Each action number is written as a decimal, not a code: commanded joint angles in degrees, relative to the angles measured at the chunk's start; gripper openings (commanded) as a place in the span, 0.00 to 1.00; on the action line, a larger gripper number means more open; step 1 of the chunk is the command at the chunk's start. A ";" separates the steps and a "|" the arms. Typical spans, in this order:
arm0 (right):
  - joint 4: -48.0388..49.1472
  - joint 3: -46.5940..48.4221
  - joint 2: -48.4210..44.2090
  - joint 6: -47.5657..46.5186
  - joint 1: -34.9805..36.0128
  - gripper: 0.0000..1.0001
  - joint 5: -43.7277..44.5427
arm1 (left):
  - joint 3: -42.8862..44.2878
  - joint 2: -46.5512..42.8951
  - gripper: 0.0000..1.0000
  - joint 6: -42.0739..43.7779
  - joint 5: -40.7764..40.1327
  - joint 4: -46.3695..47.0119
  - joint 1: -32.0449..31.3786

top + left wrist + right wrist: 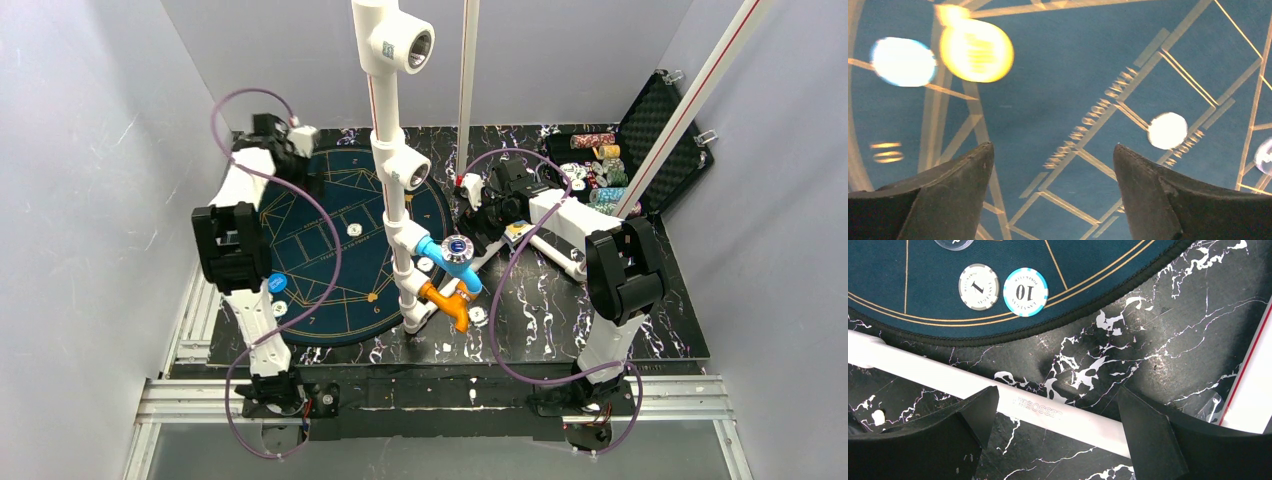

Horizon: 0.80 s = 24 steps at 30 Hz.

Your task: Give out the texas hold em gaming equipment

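Distribution looks partly done: several poker chips [353,229] lie spread over the round felt mat [330,190], a yellow chip [976,50] among them, while many chip stacks [598,165] sit in the open black case [655,115] at the table's far right corner. The left gripper [1053,150] and right gripper [1055,395] both gape, holding nothing

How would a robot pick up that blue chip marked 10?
Probably by its rim, from straight above: the blue 10 chip lies flat on the felt mat, so only its thin edge offers a hold. Set the jaws clear of the grey 1 chip close beside it.
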 commanded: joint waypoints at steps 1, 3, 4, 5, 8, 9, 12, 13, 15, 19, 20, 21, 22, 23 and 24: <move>-0.03 0.39 0.65 -0.45 0.29 0.98 -0.27 | -10.44 -6.69 0.93 3.40 2.42 -1.19 -9.49; -0.08 0.39 0.60 -0.45 0.29 0.98 -0.43 | -14.62 -8.62 0.96 3.40 1.00 -0.19 -12.22; -0.10 0.38 0.70 -0.45 0.29 0.98 -0.46 | -15.95 -9.22 0.97 3.44 0.06 0.40 -13.60; -0.08 0.39 0.73 -0.45 0.29 0.98 -0.54 | -17.20 -9.56 0.96 3.36 -0.82 0.92 -14.80; -0.18 0.35 0.67 -0.45 0.29 0.98 -0.53 | -18.43 -8.97 0.92 2.82 -3.64 1.54 -17.56; -0.10 0.31 0.59 -0.53 0.29 0.98 -0.45 | -18.35 -8.48 0.89 2.46 -4.29 1.65 -17.93; -0.09 0.23 0.42 -0.54 0.29 0.98 -0.36 | -17.54 -6.76 0.82 1.83 -5.53 1.67 -18.59; -0.08 0.22 0.36 -0.54 0.29 0.98 -0.31 | -17.38 -6.20 0.81 1.82 -5.99 1.72 -18.83; -0.09 0.21 0.32 -0.54 0.29 0.98 -0.33 | -17.36 -5.55 0.79 1.84 -7.03 1.99 -19.29; -0.13 0.22 0.44 -0.59 0.29 0.98 -0.44 | -17.23 -4.73 0.76 1.65 -8.59 2.67 -19.69; -0.16 0.25 0.44 -0.62 0.29 0.98 -0.44 | -17.50 -4.58 0.75 1.69 -8.77 2.83 -19.77; -0.13 0.30 0.49 -0.58 0.29 0.98 -0.44 | -17.72 -4.39 0.73 1.71 -8.91 3.00 -19.91; -0.16 0.30 0.51 -0.62 0.29 0.98 -0.44 | -18.14 -4.04 0.72 1.79 -8.92 3.14 -20.04; -0.17 0.31 0.52 -0.63 0.29 0.98 -0.44 | -18.52 -3.82 0.70 1.89 -9.03 3.36 -20.32; -0.17 0.29 0.57 -0.63 0.29 0.98 -0.44 | -19.03 -3.64 0.69 1.97 -9.12 3.61 -20.53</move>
